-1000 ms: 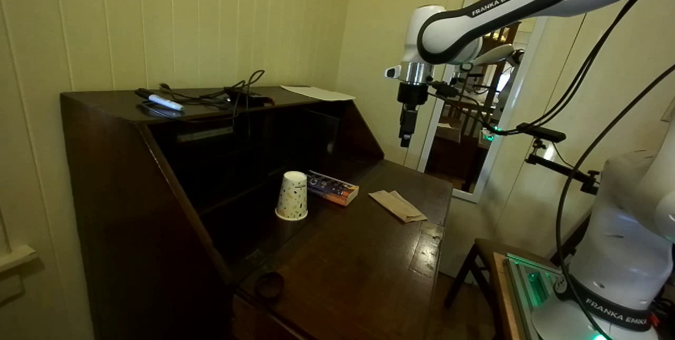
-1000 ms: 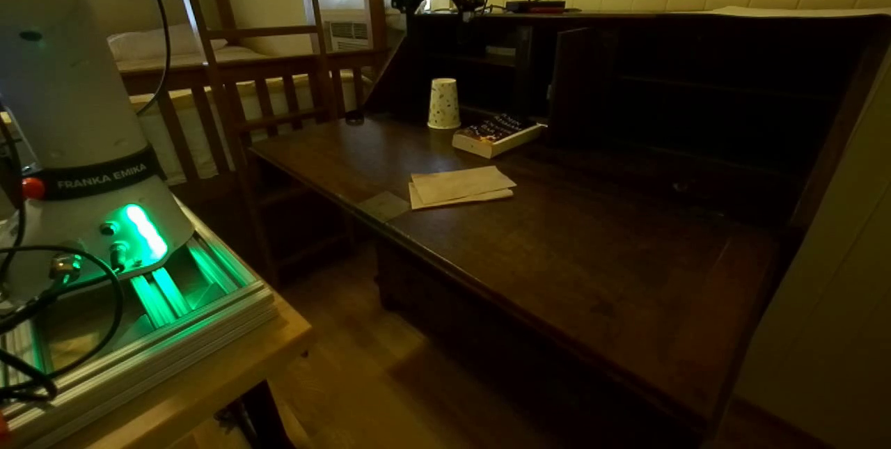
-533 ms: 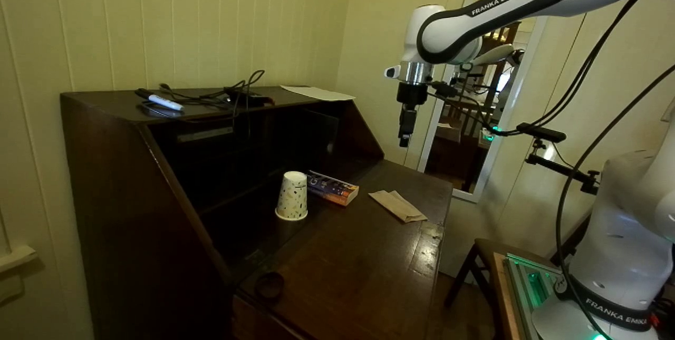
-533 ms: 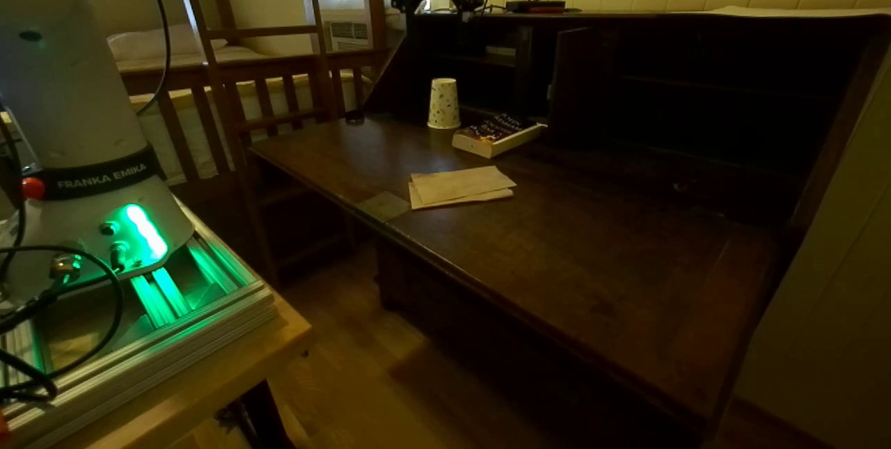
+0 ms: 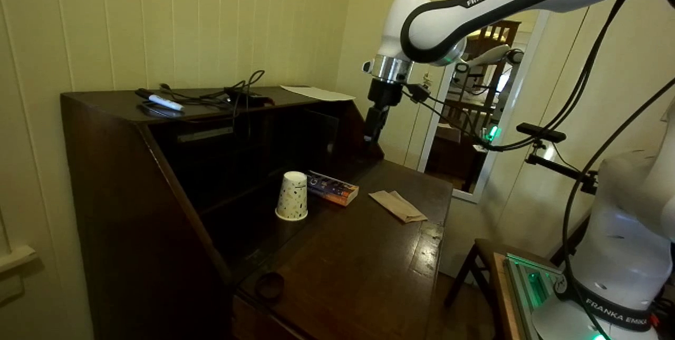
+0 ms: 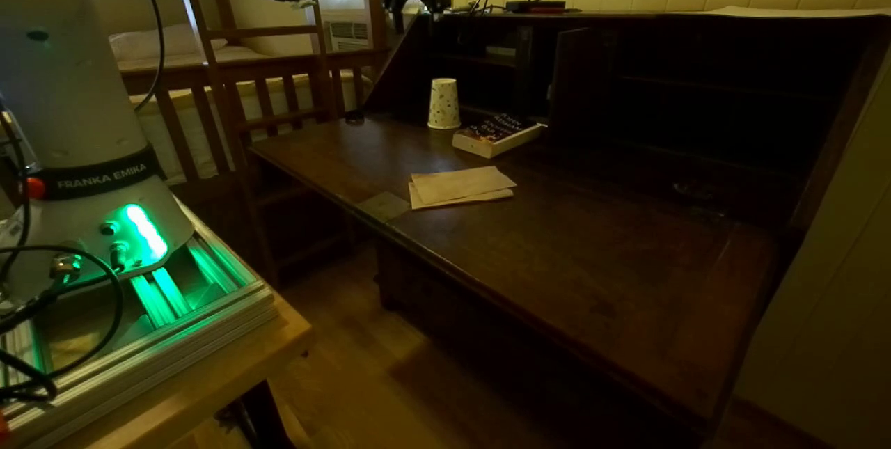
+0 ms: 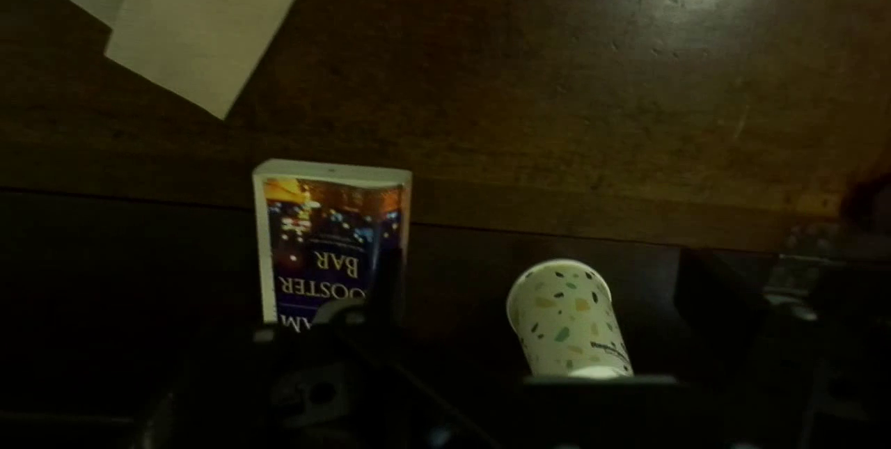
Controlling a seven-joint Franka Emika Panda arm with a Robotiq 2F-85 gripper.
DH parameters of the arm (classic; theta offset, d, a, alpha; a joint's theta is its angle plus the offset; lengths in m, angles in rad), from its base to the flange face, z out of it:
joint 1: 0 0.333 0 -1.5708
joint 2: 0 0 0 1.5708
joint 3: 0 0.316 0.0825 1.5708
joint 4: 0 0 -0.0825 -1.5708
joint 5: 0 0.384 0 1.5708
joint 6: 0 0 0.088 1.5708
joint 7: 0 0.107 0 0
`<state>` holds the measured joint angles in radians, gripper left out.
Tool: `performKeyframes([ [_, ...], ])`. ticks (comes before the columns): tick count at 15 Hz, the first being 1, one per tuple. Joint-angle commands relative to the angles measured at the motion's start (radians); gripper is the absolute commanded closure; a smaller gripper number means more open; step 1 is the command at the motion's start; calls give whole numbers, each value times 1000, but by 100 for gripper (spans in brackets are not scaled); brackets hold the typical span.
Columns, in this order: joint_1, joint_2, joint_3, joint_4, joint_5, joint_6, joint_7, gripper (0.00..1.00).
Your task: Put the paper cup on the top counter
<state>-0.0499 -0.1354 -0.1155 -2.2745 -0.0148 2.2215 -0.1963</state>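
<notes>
The claw point(image 6: 418, 17) is what has changed: half a second ago it hung nearly plumb, and now it has swung in over the bench point(image 5: 364, 261), still pointing almost straight down. Its jaws stand wide apart with nothing in them, and it hangs higher than the book point(image 5: 333, 188), touching neither that nor anything beside it.

The cup point(image 5: 292, 197) has not moved. It stands mouth down just beside the book, with a gap between the two in the wrist view, where the cup also shows between the jaws.

I take this as the start of the reach; grasp and carry are both to come. The top ledge point(image 5: 111, 99), the goal, lies above and behind the book, with a marker point(image 5: 166, 102) and a sheet point(image 5: 319, 93) on it.

The descent should probably keep the nearer jaw from catching the book, and the squeeze should be gentle, since paper walls may buckle. After that, the lift must go well above the book.
</notes>
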Motion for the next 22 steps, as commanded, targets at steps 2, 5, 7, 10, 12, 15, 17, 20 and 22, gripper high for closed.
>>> performKeyframes([
  [2, 22, 108, 76, 35, -36, 169, 208, 0],
  [5, 27, 204, 93, 71, -119, 280, 249, 0],
  [7, 29, 274, 90, 118, -157, 308, 230, 0],
  [10, 40, 359, 84, 185, -199, 321, 227, 0],
  [12, 46, 406, 89, 231, -182, 311, 215, 0],
  [15, 47, 446, 104, 280, -133, 297, 183, 0],
  [17, 44, 464, 114, 301, -118, 294, 169, 0],
  [20, 41, 490, 124, 329, -95, 280, 147, 0],
  [22, 43, 506, 125, 344, -92, 266, 146, 0],
])
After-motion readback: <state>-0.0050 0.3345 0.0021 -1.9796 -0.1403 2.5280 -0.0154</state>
